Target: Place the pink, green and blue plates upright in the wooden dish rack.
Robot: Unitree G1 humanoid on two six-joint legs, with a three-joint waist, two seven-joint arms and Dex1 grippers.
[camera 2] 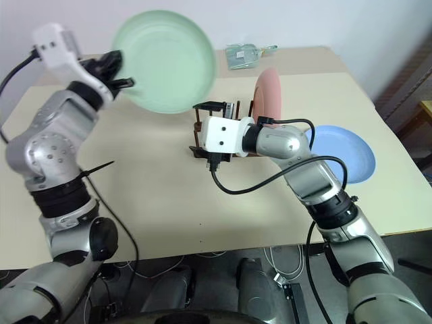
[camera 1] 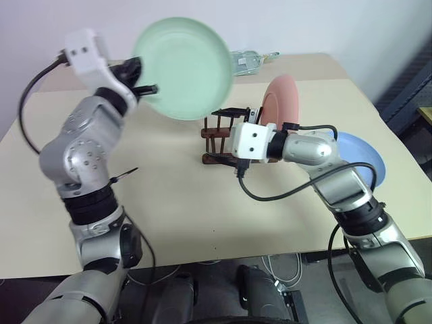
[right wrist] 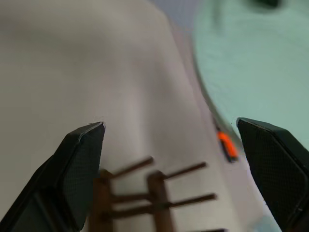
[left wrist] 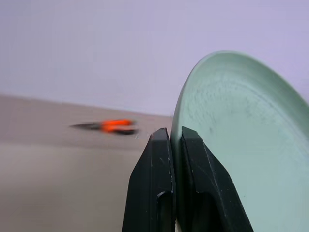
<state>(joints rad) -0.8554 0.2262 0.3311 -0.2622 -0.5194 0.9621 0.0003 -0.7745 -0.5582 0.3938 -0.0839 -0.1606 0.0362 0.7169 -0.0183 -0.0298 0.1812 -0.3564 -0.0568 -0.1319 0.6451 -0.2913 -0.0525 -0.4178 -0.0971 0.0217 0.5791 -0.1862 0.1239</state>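
I hold the green plate up high

My left claw [left wrist: 175,137] pinches the green plate [camera 1: 183,66] by its rim, up in the air, left of the wooden dish rack [camera 1: 219,138]. My right claw [right wrist: 176,145] is wide open with nothing in it, just by the rack, where the pink plate [camera 1: 281,100] stands. The blue plate [camera 1: 364,156] lies flat to the right.

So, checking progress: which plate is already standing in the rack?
The pink plate, upright in the wooden dish rack; the green plate is held aloft, the blue plate lies flat.

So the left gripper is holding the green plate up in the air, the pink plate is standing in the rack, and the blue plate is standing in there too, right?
Not quite. The blue plate lies flat on the table, beside the wooden rack, as the left eye view shows. The rest holds: the left gripper is shut on the green plate, and the pink plate stands in the rack.
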